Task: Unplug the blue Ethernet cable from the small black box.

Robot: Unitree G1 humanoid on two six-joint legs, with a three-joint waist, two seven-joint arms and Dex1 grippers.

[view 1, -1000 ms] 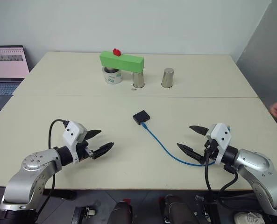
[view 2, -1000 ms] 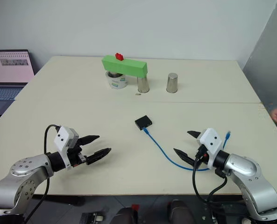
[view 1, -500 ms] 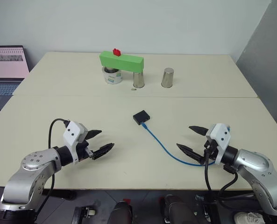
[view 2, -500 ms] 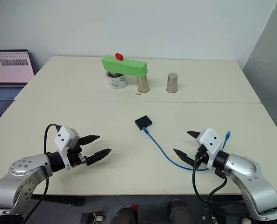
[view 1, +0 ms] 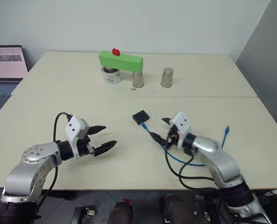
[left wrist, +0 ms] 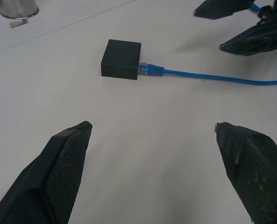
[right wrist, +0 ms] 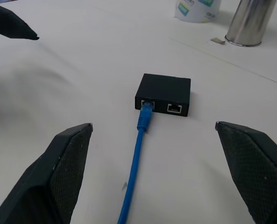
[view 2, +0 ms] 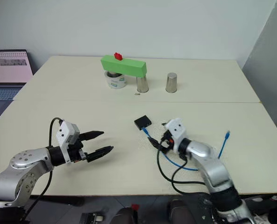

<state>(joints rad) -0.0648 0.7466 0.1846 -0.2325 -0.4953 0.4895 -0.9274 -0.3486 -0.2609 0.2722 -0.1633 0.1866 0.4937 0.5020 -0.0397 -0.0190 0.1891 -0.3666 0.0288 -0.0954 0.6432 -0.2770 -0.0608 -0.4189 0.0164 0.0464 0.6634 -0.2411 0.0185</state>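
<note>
The small black box lies flat near the middle of the table. The blue Ethernet cable is plugged into one of the box's two side ports. From there it runs toward me and curls right to a free plug. My right gripper is open and hovers just above the cable, a short way from the box and pointing at it, touching nothing. My left gripper is open too and holds nothing, well to the left of the box and aimed toward it. In the left wrist view the box lies ahead.
At the back, a green block with a red piece on top rests on a tape roll and a metal cup. A second metal cup stands to the right. A laptop sits at the far left.
My right gripper has swung left and forward from the table's front right to just in front of the box, over the cable. The hand at the right edge is gone. The left gripper stayed put.
</note>
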